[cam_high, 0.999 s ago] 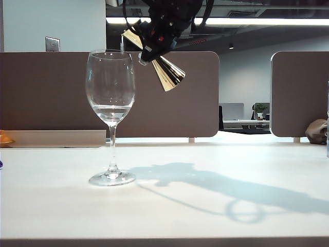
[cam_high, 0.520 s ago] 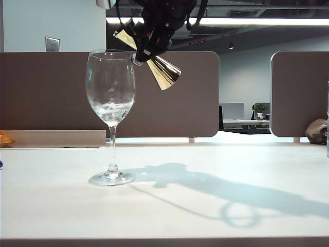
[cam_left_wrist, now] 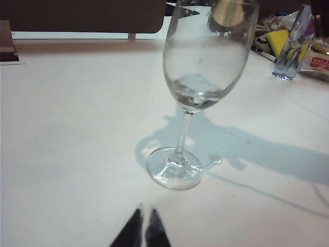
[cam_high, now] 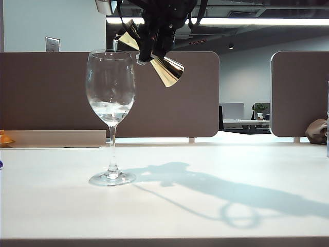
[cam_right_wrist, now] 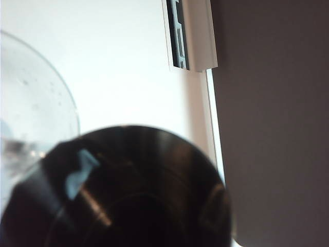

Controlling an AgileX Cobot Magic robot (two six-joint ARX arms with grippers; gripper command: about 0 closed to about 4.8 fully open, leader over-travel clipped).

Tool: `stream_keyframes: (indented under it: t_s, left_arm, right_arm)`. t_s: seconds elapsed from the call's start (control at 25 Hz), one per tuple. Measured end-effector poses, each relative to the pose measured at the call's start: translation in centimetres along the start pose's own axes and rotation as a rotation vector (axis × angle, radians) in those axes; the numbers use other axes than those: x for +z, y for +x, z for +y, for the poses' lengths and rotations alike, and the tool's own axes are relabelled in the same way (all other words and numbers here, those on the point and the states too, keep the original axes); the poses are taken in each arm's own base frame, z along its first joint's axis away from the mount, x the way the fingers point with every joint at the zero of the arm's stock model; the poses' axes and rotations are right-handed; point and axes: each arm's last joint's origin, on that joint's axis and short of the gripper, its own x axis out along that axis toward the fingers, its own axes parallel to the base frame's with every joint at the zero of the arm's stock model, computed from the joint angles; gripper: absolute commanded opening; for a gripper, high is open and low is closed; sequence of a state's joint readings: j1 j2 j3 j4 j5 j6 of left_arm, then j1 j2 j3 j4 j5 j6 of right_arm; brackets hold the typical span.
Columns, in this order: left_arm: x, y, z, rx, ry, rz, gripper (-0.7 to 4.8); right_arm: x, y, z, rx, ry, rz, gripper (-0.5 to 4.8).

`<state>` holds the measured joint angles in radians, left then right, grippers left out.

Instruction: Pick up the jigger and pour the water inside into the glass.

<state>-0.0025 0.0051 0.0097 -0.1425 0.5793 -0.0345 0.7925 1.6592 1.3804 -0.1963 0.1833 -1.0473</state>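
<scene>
While the right gripper [cam_high: 149, 43] clamps the tilted jigger [cam_high: 165, 69] above the glass [cam_high: 110, 98] holding water [cam_high: 109, 109], the left gripper [cam_left_wrist: 143, 226] rests closed, empty, near the surface [cam_high: 205, 206].

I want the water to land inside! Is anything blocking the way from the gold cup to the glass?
Nothing visible. The right pincer tips the shiny gold metal hourglass jigger over the tall clear stemmed wine glass, whose mouth is open.

Right gripper [cam_high: 149, 43] hangs up high, rolled over at a slant, jaws clamped on the jigger [cam_high: 165, 69]. Left gripper [cam_left_wrist: 144, 229] sits low, fingertips pressed together.
</scene>
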Motion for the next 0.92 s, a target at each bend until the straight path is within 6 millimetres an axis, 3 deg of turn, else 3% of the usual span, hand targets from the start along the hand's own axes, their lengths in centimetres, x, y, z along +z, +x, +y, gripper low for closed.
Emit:
stream_keyframes:
  t_s: [0.32, 0.92]
  left_arm:
    - [0.0, 0.0, 0.0, 0.0, 0.0, 0.0, 0.22]
    - [0.0, 0.0, 0.0, 0.0, 0.0, 0.0, 0.22]
  right_arm:
    - [0.4, 0.0, -0.9, -0.097, -0.095, -0.022, -0.01]
    - [0.5, -0.1, -1.1, -0.127, -0.284, -0.02, -0.01]
